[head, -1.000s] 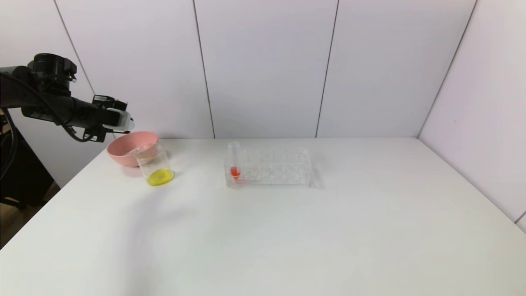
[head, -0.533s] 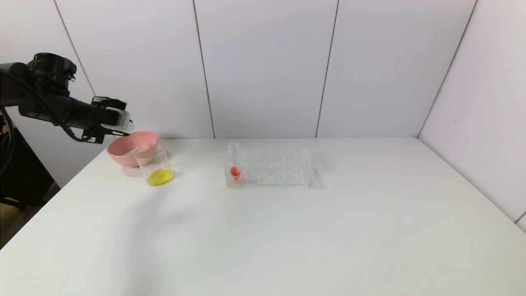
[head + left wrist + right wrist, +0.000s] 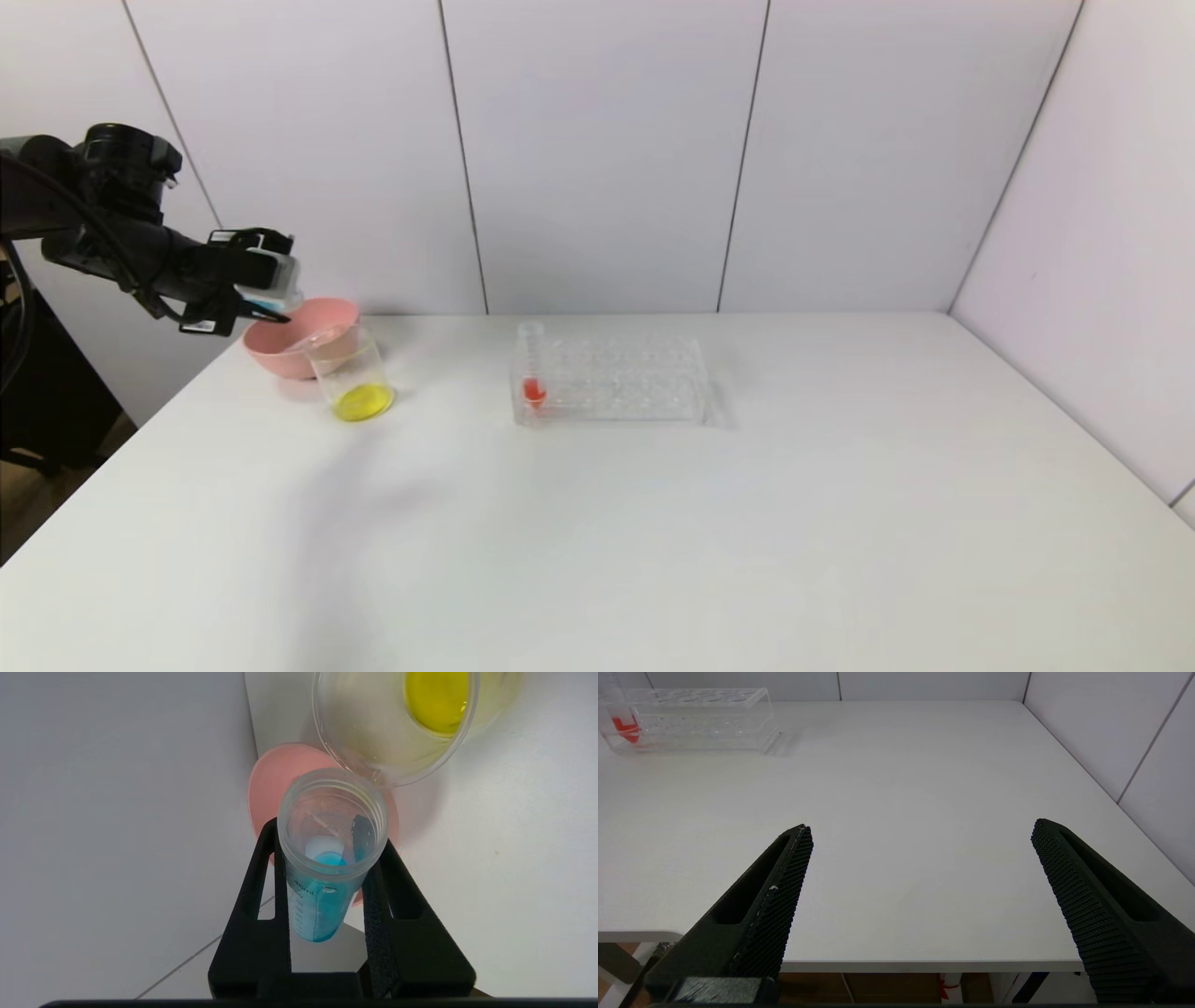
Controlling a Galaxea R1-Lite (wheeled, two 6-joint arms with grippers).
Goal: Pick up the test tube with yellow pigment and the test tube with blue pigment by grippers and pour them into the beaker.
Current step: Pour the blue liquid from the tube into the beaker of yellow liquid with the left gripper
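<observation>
Two arms belong to this rig, and only the left one is at work. The left tool (image 3: 327,877) is raised at the far left edge of the surface (image 3: 653,523), above the pink bowl (image 3: 291,345), and is clenched on the test tube with blue pigment (image 3: 327,868). In the left wrist view the tube's open mouth faces the camera, with blue liquid low inside it, and just past its rim is the beaker (image 3: 397,732). The beaker stands on the surface touching the bowl's near side and has yellow liquid on its bottom. Near the middle of the surface sits a clear rack (image 3: 611,381) with one red-orange tube (image 3: 532,373) upright at its left end. The right tool (image 3: 920,835) hangs released over the near edge, well apart from everything.
</observation>
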